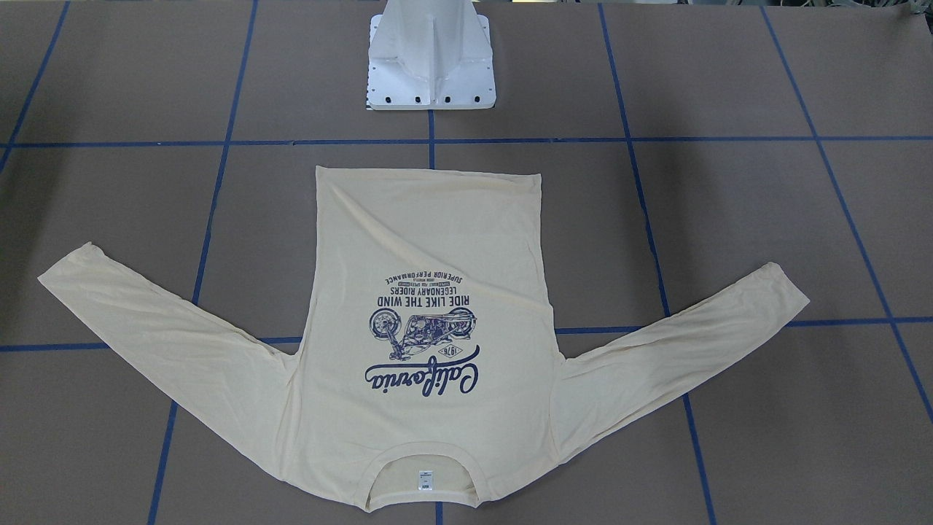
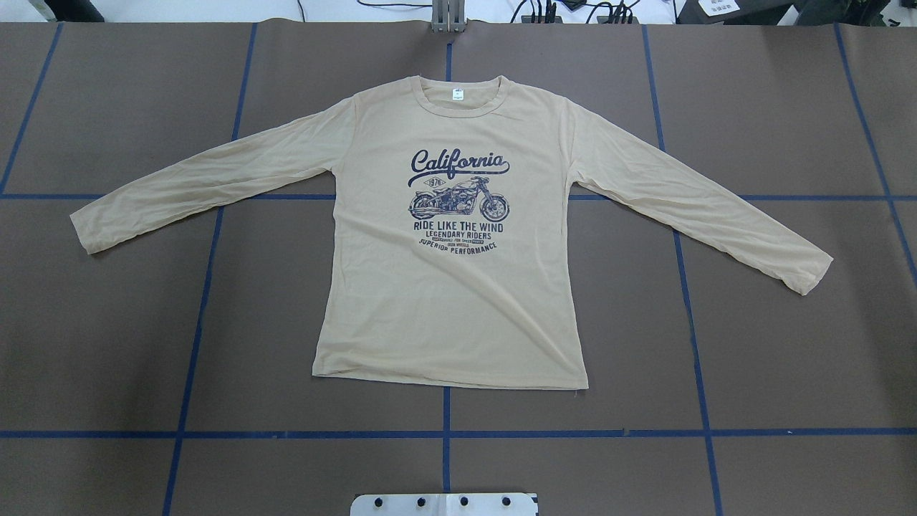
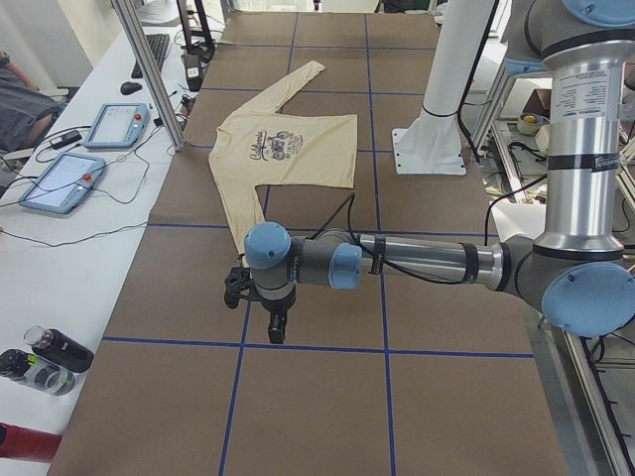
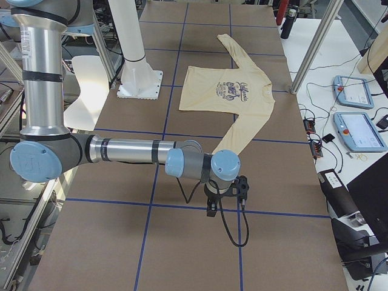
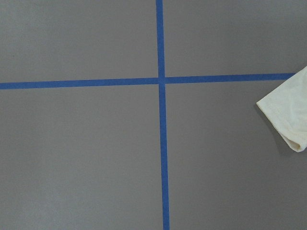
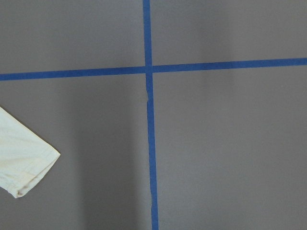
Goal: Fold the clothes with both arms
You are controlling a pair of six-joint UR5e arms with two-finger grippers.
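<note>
Left of the pedestal, your left gripper hangs parked; open or clenched, I cannot tell. Before the pedestal the T-shirt lies flat, sleeves spread, likely for easy folding. Right of it, the right gripper mirrors that, equally unreadable.

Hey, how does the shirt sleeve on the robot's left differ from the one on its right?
The left-side sleeve slants gently, while the right-side sleeve slants more steeply toward the robot. The left-side cuff ends just past the crosswise blue tape line; the right-side cuff reaches farther past it, nearer the robot. Both lie flat, spread out and unfolded.
</note>
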